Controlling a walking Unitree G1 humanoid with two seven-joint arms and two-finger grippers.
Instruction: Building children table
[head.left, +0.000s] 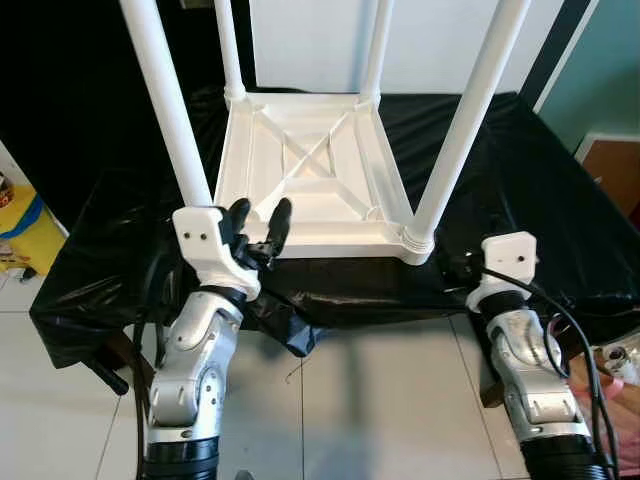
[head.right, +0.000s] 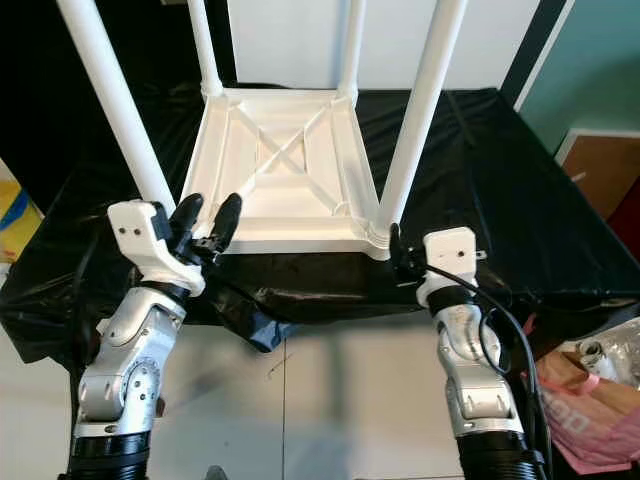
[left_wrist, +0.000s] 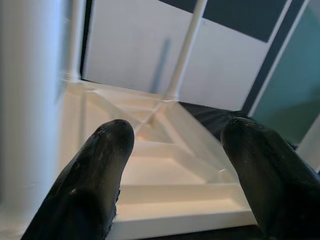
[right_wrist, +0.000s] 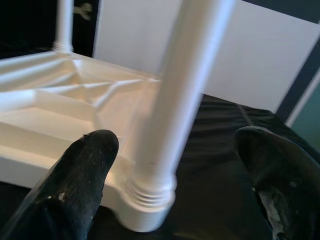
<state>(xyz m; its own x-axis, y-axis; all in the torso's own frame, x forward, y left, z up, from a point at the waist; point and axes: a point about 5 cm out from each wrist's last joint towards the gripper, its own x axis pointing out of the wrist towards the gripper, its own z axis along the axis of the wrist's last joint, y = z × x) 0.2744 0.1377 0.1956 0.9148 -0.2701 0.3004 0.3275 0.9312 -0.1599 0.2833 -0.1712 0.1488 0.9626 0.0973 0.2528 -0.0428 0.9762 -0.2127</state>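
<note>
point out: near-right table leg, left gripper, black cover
near-right table leg (head.left: 462, 130), left eye view, mid-shaft.
left gripper (head.left: 262, 213), left eye view, between the tips of its open fingers.
black cover (head.left: 530, 180), left eye view, bare right part.

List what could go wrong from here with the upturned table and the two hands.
1. The upside-down white table sits at the near edge of the black-covered surface; a push toward the robot might slide it off.
2. The right hand is open just short of the near right leg at its threaded base; a sideways pull might loosen or strain that joint.
3. The left hand, open beside the near left leg, could knock it when closing.
</note>
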